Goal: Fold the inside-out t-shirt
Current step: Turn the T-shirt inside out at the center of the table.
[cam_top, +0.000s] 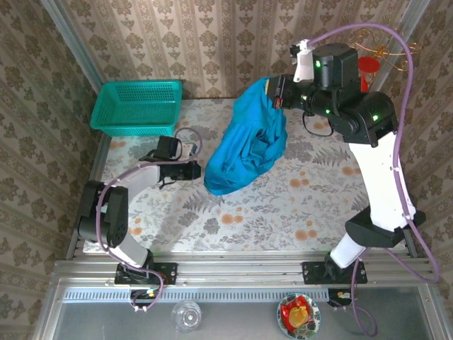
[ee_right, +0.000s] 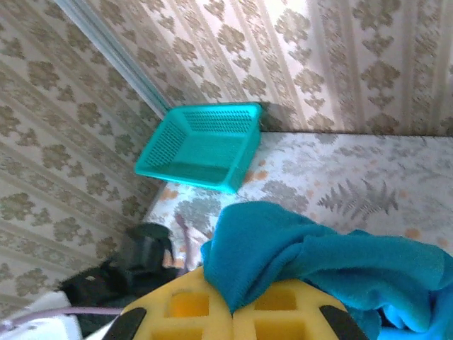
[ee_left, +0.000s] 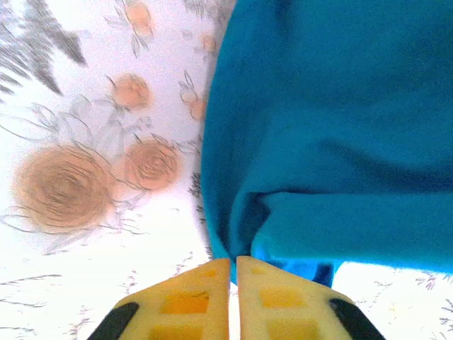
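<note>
The teal basket (cam_top: pixel 138 106) sits in the far left corner, against the walls. Nearer and to its right, the left gripper (cam_top: pixel 197 171) lies low, fingers almost together at the lower edge of the t-shirt (cam_top: pixel 248 145). Its wrist view leaves unclear whether cloth is pinched. The shirt hangs bunched from the right gripper (cam_top: pixel 277 93), which its wrist view shows clamped on a fold. Bare table (cam_top: pixel 304 205) spreads in front and to the right.

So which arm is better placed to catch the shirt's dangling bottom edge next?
Probably left: the left claw sits low over the table, right at the hanging lower edge of the t-shirt. The right claw is busy, clamped on the upper end, holding it up.
</note>
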